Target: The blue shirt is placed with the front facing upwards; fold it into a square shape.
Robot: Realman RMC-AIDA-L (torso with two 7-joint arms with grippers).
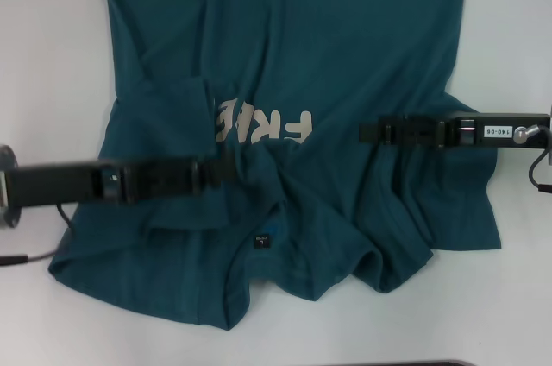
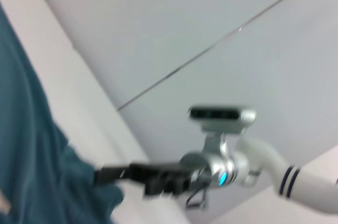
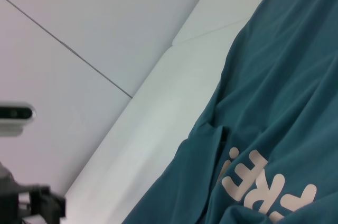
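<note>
The blue shirt (image 1: 328, 47) lies front up on the white table (image 1: 43, 55), its pale letters (image 1: 263, 127) upside down from the head view. The fabric is bunched and wrinkled around the collar and its dark neck label (image 1: 261, 242). One sleeve (image 1: 168, 103) is folded inward over the body. My left gripper (image 1: 222, 169) reaches in from the left, over the rumpled cloth just below the letters. My right gripper (image 1: 366, 131) reaches in from the right, over the shirt beside the letters. The shirt (image 3: 285, 102) and its letters (image 3: 264, 189) also show in the right part of the right wrist view.
Bare white table shows left of the shirt and along the near edge (image 1: 129, 340). A dark cable (image 1: 21, 258) trails from the left arm. The left wrist view shows the shirt's edge (image 2: 26, 145) and the right arm's gripper (image 2: 113, 174) farther off.
</note>
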